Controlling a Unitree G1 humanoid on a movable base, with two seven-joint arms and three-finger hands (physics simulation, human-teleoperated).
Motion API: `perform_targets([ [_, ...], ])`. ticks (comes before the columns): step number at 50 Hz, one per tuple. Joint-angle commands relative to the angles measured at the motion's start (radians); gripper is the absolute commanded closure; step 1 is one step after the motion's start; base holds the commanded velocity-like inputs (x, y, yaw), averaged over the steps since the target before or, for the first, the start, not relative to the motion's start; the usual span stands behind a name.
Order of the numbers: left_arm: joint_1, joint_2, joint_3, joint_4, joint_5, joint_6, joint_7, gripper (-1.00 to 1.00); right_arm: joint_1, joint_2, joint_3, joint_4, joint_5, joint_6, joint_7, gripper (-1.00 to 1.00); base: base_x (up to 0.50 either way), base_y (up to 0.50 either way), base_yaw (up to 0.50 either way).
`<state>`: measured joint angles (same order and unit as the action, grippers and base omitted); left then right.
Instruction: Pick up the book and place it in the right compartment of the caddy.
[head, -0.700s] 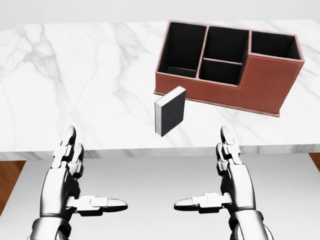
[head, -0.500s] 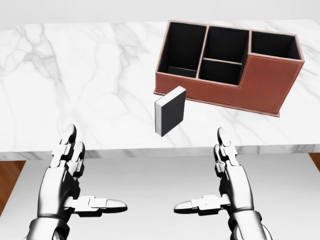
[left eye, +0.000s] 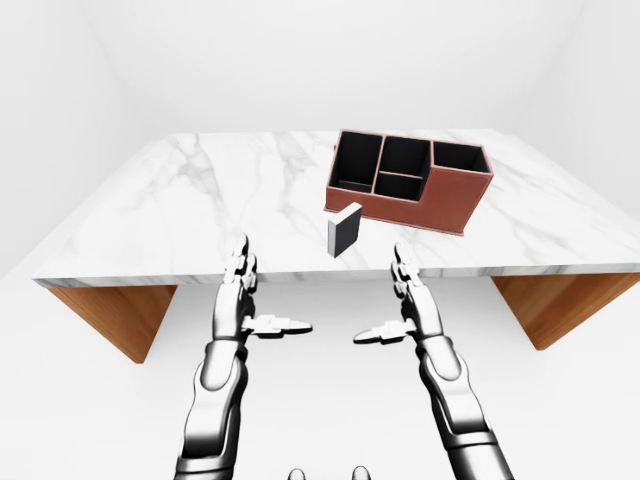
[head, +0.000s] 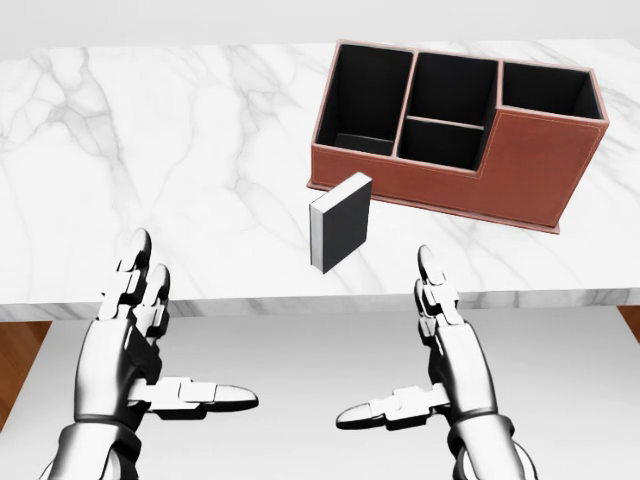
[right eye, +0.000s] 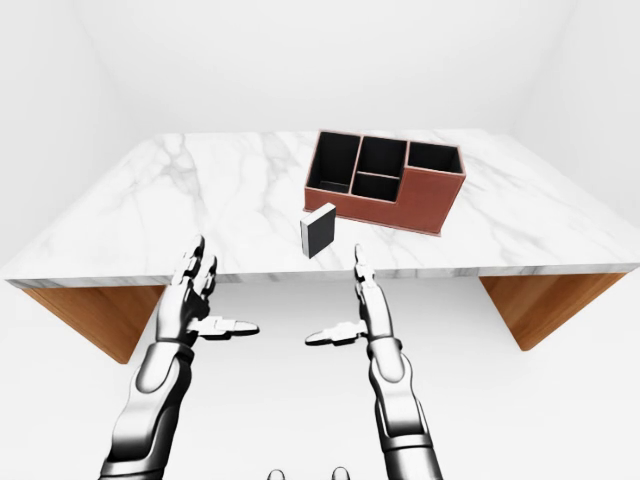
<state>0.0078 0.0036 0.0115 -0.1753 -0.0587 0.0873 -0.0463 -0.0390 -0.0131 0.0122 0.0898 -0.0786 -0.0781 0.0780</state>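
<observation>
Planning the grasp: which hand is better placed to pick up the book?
Right, probably. The right hand is open and lies nearer the upright book than the left hand, and it is on the same side as the caddy.

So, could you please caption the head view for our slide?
Both hands, left and right, open below the marble table; book upright beside the caddy.

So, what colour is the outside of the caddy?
The caddy is reddish brown outside, black inside its compartments; the head view shows it best.
</observation>
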Motion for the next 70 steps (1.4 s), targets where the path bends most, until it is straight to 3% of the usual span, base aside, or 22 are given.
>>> perform_targets([
  [1,-0.012,-0.007,-0.023,-0.004,0.005,0.000,0.011,-1.00,-0.014,0.005,0.016,-0.010,-0.026,-0.009,0.008,-1.00,0.00,0.00,0.00],
  [29,-0.017,-0.014,-0.042,-0.042,0.003,0.000,0.020,-1.00,-0.004,0.018,0.033,-0.034,-0.029,-0.001,0.008,-1.00,0.00,0.00,0.00],
  [32,-0.017,-0.014,-0.043,-0.063,0.002,0.000,0.022,-1.00,-0.001,0.018,0.039,-0.056,-0.030,0.019,0.009,-1.00,0.00,0.00,-0.38],
  [50,-0.009,-0.013,-0.045,-0.075,0.008,0.000,0.022,-1.00,0.014,0.020,0.047,-0.095,-0.031,0.035,0.009,-1.00,0.00,0.00,-0.50],
  [67,-0.012,-0.014,-0.047,-0.080,0.011,0.000,0.019,-1.00,0.006,0.021,0.052,-0.054,-0.063,0.007,-0.001,-1.00,-0.03,-0.12,-0.03],
  [70,-0.012,-0.014,-0.049,-0.088,0.011,0.000,0.020,-1.00,-0.002,0.023,0.045,-0.069,-0.062,0.032,-0.017,-1.00,0.00,0.00,0.00],
])
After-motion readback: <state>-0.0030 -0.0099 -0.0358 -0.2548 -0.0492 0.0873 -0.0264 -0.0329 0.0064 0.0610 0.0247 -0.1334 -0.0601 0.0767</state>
